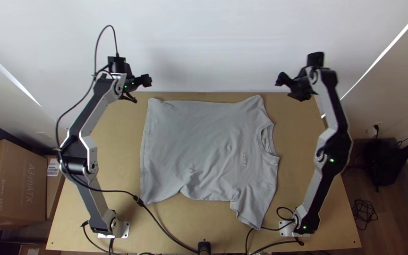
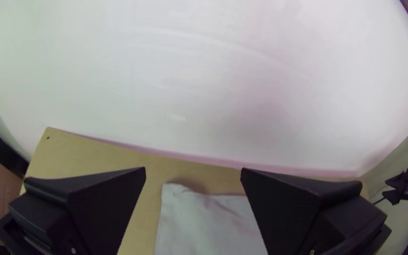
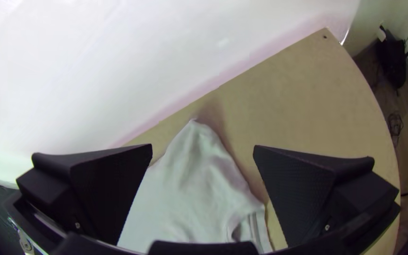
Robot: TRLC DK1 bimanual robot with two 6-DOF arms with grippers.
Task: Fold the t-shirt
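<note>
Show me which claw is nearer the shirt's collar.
The right claw: it hangs toward the collar end of the shirt, whereas the left claw hangs toward the hem end.

The t-shirt [image 1: 199, 141] lay on the desk [image 1: 112, 146], between the two arms, with its collar [image 1: 270, 141] to the right and its hem [image 1: 144, 156] to the left. The left tool [image 1: 140, 90] was near the shirt's far left corner, the right tool [image 1: 288, 89] near its far right one. Behind the desk stood a wall [image 1: 190, 47]. A cardboard box [image 1: 12, 184] was left of the desk; right of it, a bag [image 1: 384, 163] sat behind a coiled cable [image 1: 364, 212] on the floor [image 1: 386, 203].
</note>
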